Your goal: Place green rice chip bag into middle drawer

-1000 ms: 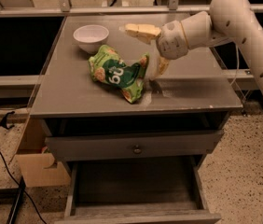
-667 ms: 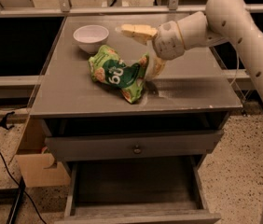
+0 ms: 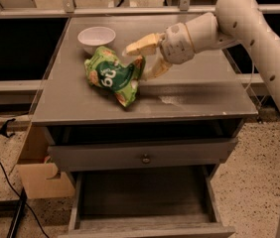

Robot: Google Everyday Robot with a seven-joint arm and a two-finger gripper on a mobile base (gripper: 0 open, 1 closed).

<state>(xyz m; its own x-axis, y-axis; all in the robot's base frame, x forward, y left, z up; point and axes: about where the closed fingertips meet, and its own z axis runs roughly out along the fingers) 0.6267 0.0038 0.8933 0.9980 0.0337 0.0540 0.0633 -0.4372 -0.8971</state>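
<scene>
Green rice chip bag (image 3: pixel 111 76) lies crumpled on the cabinet top (image 3: pixel 199 100), left of centre and set back from the front edge. White bowl (image 3: pixel 96 36) stands just behind it, near the back left; I cannot tell whether the two touch.

Gripper (image 3: pixel 134 65) hangs at the bag's right end, reaching in from the right. Its fingers are spread wide: the upper one (image 3: pixel 141 45) above the bag, the lower one (image 3: pixel 156 69) beside its right edge. Nothing is clenched.

A broad stretch of bare top lies right of the bag, under the white arm (image 3: pixel 249 29).

Middle drawer (image 3: pixel 140 195) is pulled out at the bottom, well past the top's front edge, with its grey floor facing upward. The knobbed drawer front (image 3: pixel 145 155) sits between top and drawer.

A cardboard box (image 3: pixel 38 170) stands on the floor left of the cabinet, with a black cable (image 3: pixel 1 155) nearby.
</scene>
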